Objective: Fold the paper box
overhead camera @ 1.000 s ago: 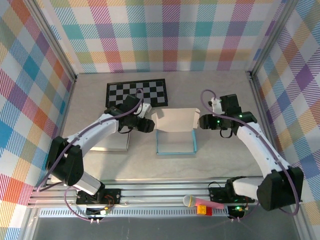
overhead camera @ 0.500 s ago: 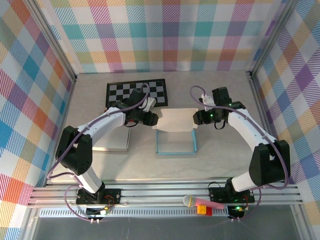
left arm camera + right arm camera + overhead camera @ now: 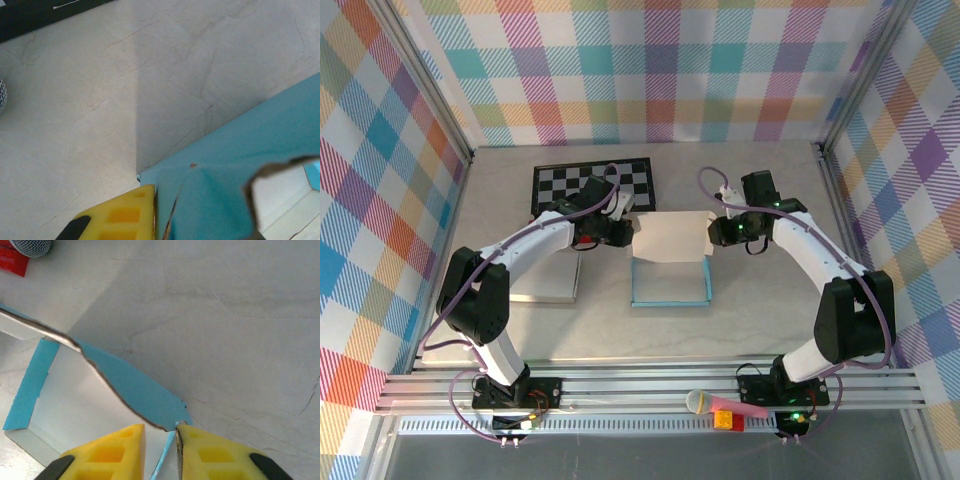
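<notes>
Two pinch points: right gripper closing on the box at its right wall edge, left gripper with one pad on paper, grip unclear; box sits mid-frame in top view, likely light, floppy, tears easily, so hold near creases at flap corners.

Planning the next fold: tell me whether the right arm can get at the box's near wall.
Probably yes. The near wall stands bare, open table before it. The right gripper sits at the box's far right corner, astride the flap, and must leave that first.
</notes>
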`<act>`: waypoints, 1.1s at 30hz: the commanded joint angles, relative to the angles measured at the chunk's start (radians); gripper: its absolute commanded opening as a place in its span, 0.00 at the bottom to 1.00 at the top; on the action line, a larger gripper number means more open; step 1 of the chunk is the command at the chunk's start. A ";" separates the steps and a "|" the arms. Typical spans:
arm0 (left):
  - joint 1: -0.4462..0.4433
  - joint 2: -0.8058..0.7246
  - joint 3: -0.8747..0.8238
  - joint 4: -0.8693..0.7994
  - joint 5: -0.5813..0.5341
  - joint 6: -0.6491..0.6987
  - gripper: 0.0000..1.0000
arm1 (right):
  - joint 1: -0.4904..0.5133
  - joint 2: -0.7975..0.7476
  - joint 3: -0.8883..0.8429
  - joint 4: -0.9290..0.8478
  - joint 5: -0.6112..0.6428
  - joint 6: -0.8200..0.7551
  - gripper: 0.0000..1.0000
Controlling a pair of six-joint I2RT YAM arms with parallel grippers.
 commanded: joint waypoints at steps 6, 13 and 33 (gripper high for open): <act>-0.011 0.008 0.041 -0.005 -0.010 -0.021 0.09 | 0.014 0.018 0.043 -0.009 -0.001 0.024 0.14; -0.028 0.015 0.056 -0.013 -0.054 -0.028 0.08 | 0.036 0.019 0.045 0.005 0.073 0.040 0.23; -0.027 0.040 0.111 -0.090 -0.041 0.050 0.06 | -0.048 0.147 0.192 0.001 -0.107 -0.100 0.57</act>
